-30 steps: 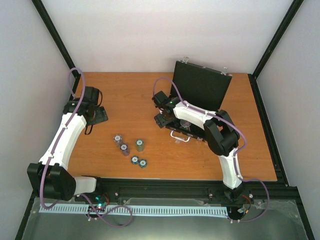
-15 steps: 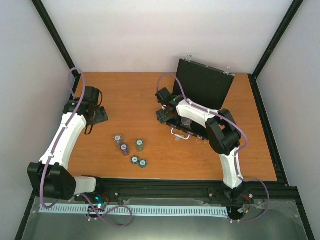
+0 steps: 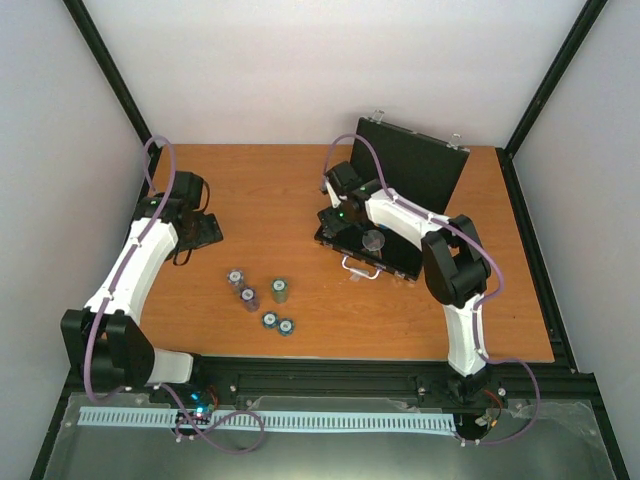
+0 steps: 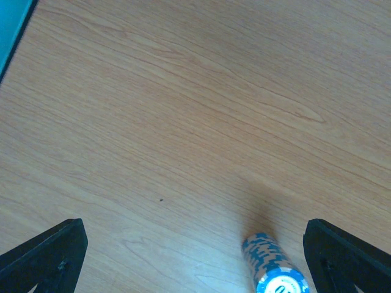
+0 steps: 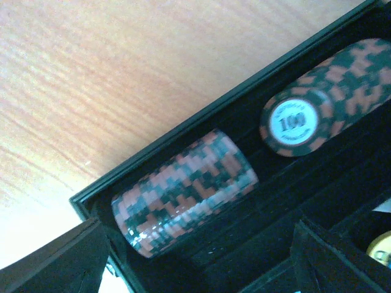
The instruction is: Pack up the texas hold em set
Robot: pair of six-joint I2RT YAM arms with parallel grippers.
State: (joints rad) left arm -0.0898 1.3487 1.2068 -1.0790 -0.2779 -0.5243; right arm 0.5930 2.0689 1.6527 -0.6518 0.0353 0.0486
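Orange-brown wooden table bearing a flat black hinged case. Its lid stands upright at the far side and its tray lies flat, with the silver handle toward the near edge. A loose cluster of small round poker-chip stacks stands on the bare wood between the two arms, well apart from the case.

The right arm folds back from its elbow, wrist just in front of the raised lid. The right gripper hangs over the tray's corner, jaws spread and grasping nothing. Below it, two green-and-pink chip stacks lie on their sides in a slot.

The left arm stretches along the left edge. The left gripper is fully released, with an upright blue-and-white chip stack near its right finger.
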